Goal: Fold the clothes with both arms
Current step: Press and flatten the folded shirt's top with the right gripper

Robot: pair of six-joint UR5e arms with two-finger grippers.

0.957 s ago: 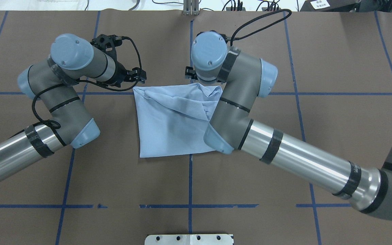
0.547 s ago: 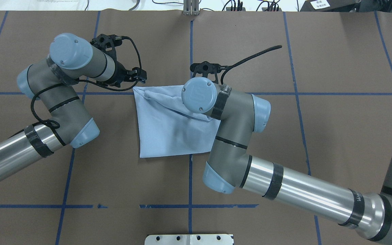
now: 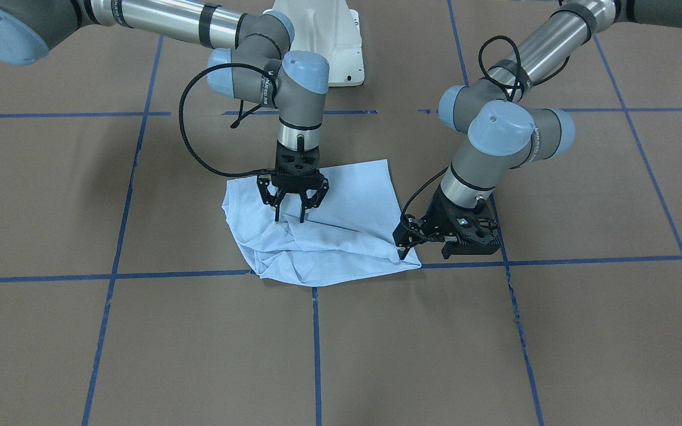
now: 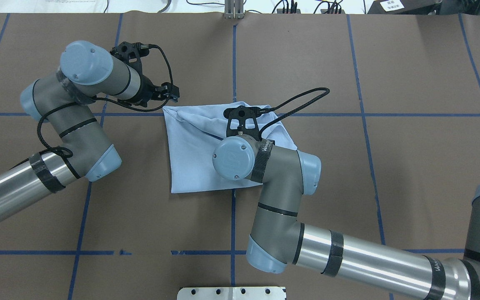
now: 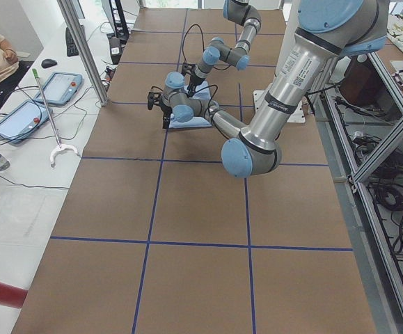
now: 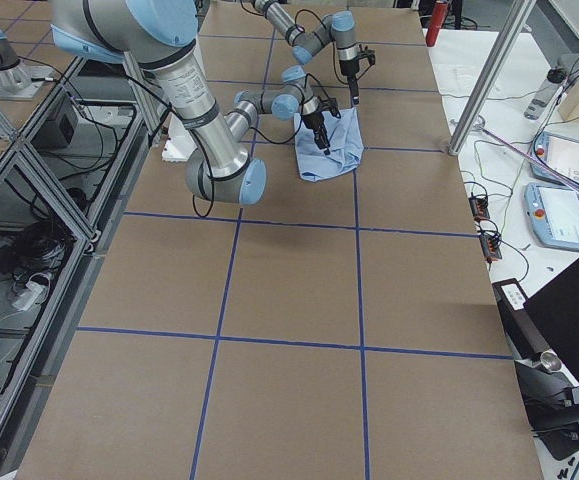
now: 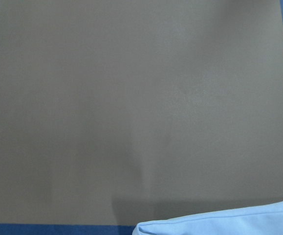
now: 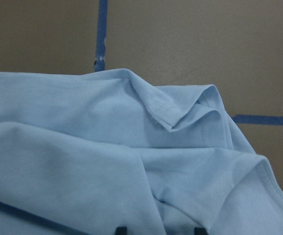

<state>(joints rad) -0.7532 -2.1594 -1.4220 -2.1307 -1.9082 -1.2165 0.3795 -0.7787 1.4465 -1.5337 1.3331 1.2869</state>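
T-shirt point(image 4: 190, 158) lies folded small but rumpled, so you have tidying left. Right gripper point(image 3: 290, 213) hangs spread over it; left gripper point(image 3: 405, 247) sits at its corner, and I cannot tell its state.

Pale blue T-shirt point(image 4: 190, 158), loosely folded, far edge rumpled

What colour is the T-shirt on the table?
The T-shirt is plain pale blue, clearest in the right wrist-mounted view.
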